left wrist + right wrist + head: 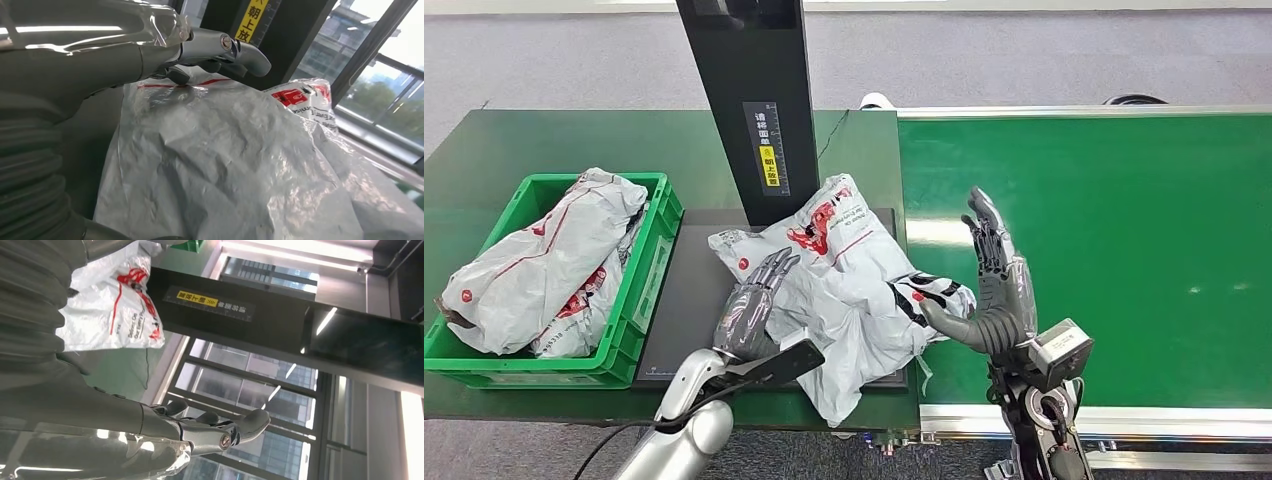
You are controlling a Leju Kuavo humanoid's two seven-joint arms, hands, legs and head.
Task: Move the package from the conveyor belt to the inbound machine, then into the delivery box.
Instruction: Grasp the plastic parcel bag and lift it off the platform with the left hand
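Package point(849, 285): white-grey poly mailer with red print, lying on the inbound machine's dark platform point(686, 300) at the foot of its black column point(754, 100). Left hand point(752, 305): fingers extended, resting on the package's left side, gripping nothing. Right hand point(994, 285): spread open, upright just beside the package's right edge, over the green conveyor belt point(1104, 250). Green delivery box point(639, 270): holds 2 similar mailers point(534, 265).

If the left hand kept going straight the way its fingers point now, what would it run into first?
Probably the black scanner column. The left hand rests on the grey package with its fingers aimed up and slightly right toward the column's base. It would slide over the package first; depth is hard to judge.
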